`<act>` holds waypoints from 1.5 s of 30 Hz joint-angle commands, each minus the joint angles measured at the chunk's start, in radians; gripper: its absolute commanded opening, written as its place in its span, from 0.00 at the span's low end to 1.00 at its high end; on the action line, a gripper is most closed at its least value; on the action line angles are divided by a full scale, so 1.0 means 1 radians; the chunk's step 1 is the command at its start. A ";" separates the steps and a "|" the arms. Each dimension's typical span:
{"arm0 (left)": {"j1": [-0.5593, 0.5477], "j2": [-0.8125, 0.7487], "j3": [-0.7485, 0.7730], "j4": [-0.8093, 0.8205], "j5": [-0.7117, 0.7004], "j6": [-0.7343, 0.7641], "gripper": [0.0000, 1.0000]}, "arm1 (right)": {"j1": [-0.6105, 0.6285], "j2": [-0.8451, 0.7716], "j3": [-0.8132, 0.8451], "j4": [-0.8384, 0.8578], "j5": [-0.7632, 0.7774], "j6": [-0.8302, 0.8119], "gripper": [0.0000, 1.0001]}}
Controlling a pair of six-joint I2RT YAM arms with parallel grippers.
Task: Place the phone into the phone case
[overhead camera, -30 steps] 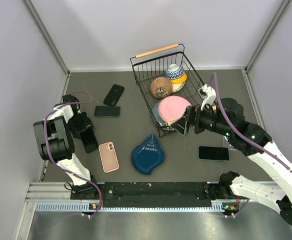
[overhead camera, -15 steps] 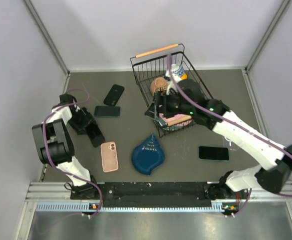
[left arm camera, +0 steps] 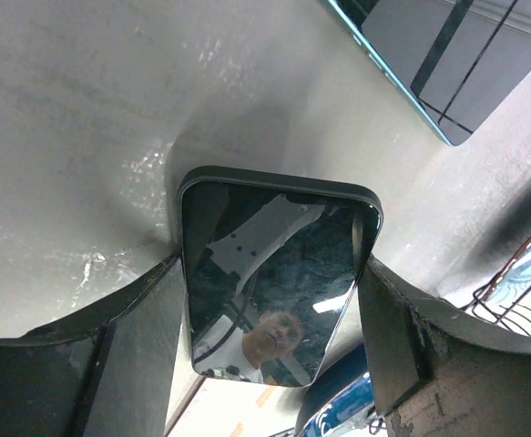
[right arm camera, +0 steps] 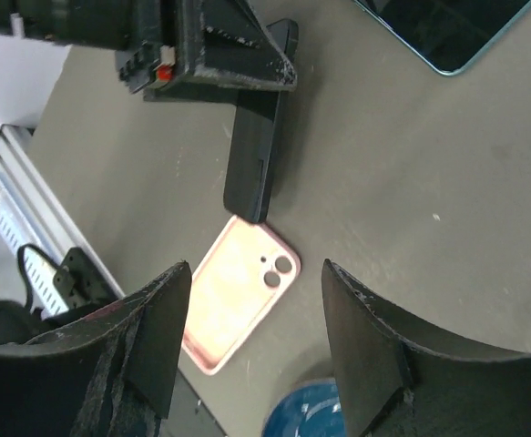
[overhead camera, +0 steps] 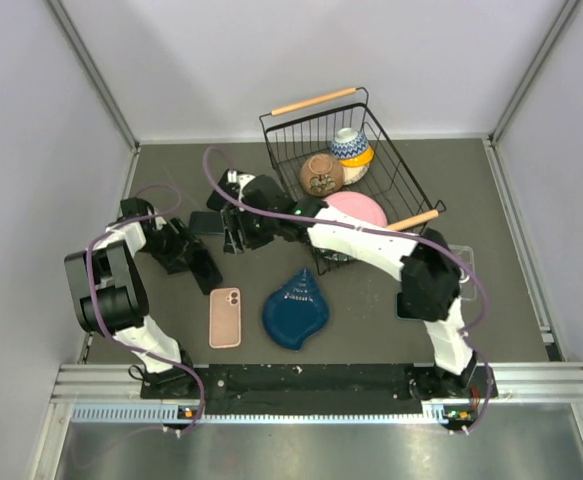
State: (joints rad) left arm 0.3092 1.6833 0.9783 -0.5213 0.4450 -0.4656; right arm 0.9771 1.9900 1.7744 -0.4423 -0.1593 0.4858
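Observation:
A black phone (left arm camera: 274, 273) is tilted up with one short end down, and my left gripper (left arm camera: 270, 273) is shut on it, with a finger pressed against each side. In the right wrist view the phone (right arm camera: 258, 155) has its lower corner just touching the top of the pink phone case (right arm camera: 238, 305). The case (overhead camera: 225, 316) lies flat, hollow side up. My right gripper (right arm camera: 254, 273) hovers open above the case, holding nothing. From above, the right gripper (overhead camera: 234, 238) sits just right of the left gripper (overhead camera: 201, 266).
A teal-edged phone (right arm camera: 447, 32) lies flat behind the grippers. A blue shell-shaped dish (overhead camera: 296, 308) sits right of the case. The wire basket (overhead camera: 391, 170) holds a pink plate (overhead camera: 356, 208) and bowls. The right arm's links span the table's middle.
My right arm swung from the right side, over the basket, to the left above the case, and its jaws narrowed. My left gripper carried the phone toward the case, which straightened slightly.

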 commanded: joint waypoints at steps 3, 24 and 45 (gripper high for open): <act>0.010 -0.042 -0.023 0.046 0.116 -0.024 0.21 | 0.015 0.191 0.178 0.057 -0.048 -0.004 0.58; 0.021 -0.025 -0.061 0.102 0.184 -0.059 0.28 | 0.044 0.449 0.332 0.103 -0.121 0.056 0.17; 0.001 -0.301 -0.065 -0.128 -0.089 -0.045 0.94 | -0.038 0.389 0.327 0.129 -0.152 0.224 0.00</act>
State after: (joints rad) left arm 0.3264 1.4544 0.9329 -0.5926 0.4026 -0.5346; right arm 0.9833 2.4329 2.0624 -0.3553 -0.3115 0.6823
